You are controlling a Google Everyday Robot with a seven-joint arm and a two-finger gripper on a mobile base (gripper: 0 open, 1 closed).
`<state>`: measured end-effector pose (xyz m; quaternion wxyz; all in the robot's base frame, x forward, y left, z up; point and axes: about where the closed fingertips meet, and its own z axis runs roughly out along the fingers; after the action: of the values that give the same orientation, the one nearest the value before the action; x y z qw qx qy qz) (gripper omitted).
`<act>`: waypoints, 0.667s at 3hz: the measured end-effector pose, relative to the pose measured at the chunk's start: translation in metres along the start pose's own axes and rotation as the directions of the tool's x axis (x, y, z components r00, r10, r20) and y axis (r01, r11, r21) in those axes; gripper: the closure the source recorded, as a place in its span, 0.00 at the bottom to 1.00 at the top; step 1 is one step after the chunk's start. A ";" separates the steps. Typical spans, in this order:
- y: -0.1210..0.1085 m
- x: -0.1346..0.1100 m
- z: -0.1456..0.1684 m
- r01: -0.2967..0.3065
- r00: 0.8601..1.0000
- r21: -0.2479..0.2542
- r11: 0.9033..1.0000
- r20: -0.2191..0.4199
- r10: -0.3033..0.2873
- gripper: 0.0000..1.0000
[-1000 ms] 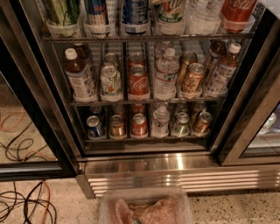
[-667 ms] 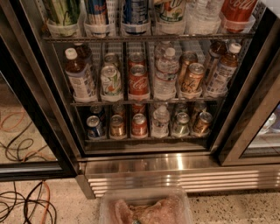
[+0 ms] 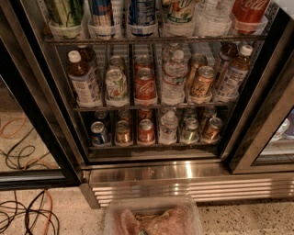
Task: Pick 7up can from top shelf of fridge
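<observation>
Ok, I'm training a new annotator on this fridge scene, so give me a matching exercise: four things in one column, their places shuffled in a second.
1. 7up can
2. red Coca-Cola can
3. blue can
4. clear plastic tub

A. bottom rack, far left
B. low in the view, in front of the fridge
C. top shelf, fourth holder from left
D. middle rack, centre

Pairs: 1-C, 2-D, 3-A, 4-B.
</observation>
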<state>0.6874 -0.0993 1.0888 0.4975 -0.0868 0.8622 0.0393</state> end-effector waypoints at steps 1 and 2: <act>0.000 -0.001 -0.004 -0.004 1.000 -0.012 1.000 -0.001 0.004 1.00; -0.012 -0.007 -0.021 -0.047 0.999 -0.051 0.998 -0.011 0.047 1.00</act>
<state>0.6756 -0.1136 1.1053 0.4900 -0.0793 0.8651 0.0725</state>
